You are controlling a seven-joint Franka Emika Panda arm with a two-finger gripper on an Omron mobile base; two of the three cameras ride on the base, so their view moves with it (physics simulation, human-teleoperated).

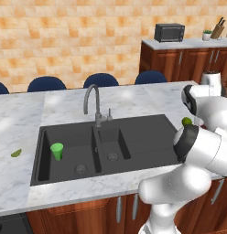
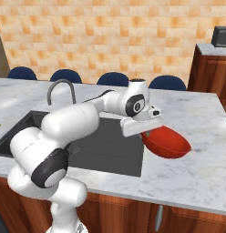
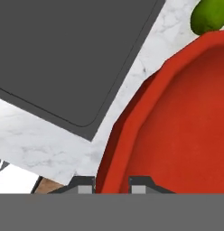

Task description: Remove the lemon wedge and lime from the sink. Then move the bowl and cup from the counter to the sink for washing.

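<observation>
The pincer [image 3: 112, 184] pinches the rim of the bowl [image 3: 177, 131] — one dark tip sits outside the red wall, the other inside it, with the rim between them. In the right base view the bowl [image 2: 167, 142] hangs tilted just under the hand, over the marble counter [image 2: 197, 173] to the right of the sink's drainboard; whether its underside touches the stone cannot be told. Just beyond the bowl's far rim lies the lime [image 3: 209, 16], on the counter, close to the bowl's edge. Beside the pincer, across a narrow strip of marble, lies the rounded corner of the sink [image 3: 73, 58].

Farther off, on the other side of the sink from the pincer, the cup [image 1: 56, 151] stands upright in the large basin near a drain. Farthest from the pincer — past the sink's far edge — the lemon wedge [image 1: 16, 153] lies flat on the counter.
</observation>
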